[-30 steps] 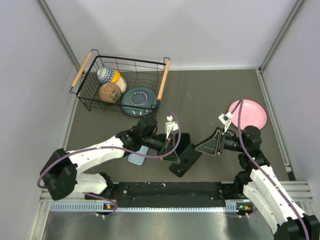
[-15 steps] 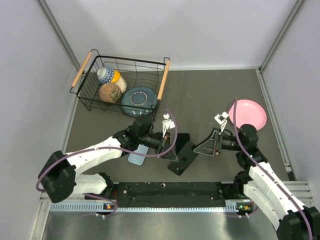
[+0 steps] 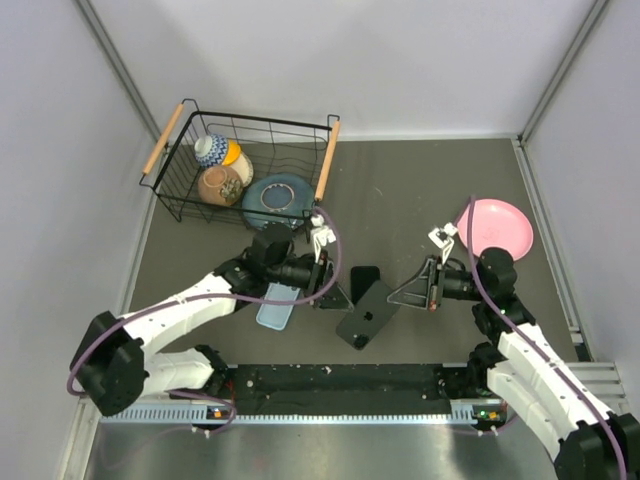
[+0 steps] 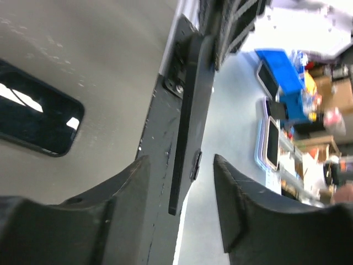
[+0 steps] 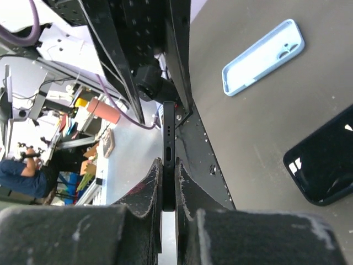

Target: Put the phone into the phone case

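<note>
The black phone (image 3: 365, 315) hangs well above the table in the middle, back side up. My right gripper (image 3: 396, 296) is shut on its right end; in the right wrist view the phone (image 5: 168, 132) is edge-on, clamped between both fingers at my right gripper (image 5: 168, 163). My left gripper (image 3: 333, 293) stands open at the phone's left end. In the left wrist view the phone's edge (image 4: 186, 127) sits between the spread fingers of my left gripper (image 4: 182, 159) with a gap on the right side. The light blue phone case (image 3: 277, 305) lies flat under the left arm, also visible as the case (image 5: 263, 57).
A glossy black phone-shaped slab (image 3: 365, 276) lies on the table just behind the phone. A wire basket (image 3: 318, 183) with bowls and a blue plate stands at the back left. A pink plate (image 3: 500, 226) lies at the right. The arms' base rail (image 3: 340, 385) runs along the near edge.
My left gripper has opened off the phone and drawn slightly back to the left. My right gripper has closed on the phone's right end.
</note>
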`<state>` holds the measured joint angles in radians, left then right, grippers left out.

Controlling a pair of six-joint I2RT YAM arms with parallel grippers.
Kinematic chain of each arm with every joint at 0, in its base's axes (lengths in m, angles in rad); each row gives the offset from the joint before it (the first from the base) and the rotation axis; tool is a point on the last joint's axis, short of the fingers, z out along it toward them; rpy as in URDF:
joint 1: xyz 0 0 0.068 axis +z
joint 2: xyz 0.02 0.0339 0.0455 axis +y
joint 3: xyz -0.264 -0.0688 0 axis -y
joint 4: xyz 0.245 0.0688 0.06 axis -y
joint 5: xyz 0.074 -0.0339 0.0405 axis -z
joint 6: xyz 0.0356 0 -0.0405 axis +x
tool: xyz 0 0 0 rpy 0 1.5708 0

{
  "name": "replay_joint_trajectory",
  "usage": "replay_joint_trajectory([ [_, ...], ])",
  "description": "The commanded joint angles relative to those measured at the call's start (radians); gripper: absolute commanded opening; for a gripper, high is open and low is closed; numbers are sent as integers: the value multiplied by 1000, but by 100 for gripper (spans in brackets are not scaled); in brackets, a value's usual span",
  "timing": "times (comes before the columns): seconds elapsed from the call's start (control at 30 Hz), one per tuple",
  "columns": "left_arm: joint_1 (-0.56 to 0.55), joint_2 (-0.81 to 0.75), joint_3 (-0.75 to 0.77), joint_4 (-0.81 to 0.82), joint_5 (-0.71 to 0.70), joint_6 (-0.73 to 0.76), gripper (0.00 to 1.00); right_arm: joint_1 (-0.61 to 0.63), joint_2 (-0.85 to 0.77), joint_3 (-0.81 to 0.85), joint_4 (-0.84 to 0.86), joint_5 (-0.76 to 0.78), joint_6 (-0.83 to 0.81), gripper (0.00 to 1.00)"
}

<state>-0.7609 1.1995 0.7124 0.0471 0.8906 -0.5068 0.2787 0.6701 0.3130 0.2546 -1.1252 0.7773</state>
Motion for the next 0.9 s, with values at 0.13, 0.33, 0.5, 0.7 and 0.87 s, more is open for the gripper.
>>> replay_joint_trajectory([
  [0.13,171,-159,2,-159,-263,-22,60,27,-27,185,-279,129,-208,0],
  [0.33,236,-207,53,-506,-899,-56,55,68,-52,248,-342,225,-291,0],
  [0.5,307,-200,-13,-539,-1015,-88,54,151,-109,278,-341,357,-348,0],
  [0.7,367,-117,-73,-472,-1021,-55,57,154,-139,281,-279,374,-302,0],
  [0.87,367,9,-56,-470,-992,-45,56,154,-158,281,-307,375,-314,0],
])
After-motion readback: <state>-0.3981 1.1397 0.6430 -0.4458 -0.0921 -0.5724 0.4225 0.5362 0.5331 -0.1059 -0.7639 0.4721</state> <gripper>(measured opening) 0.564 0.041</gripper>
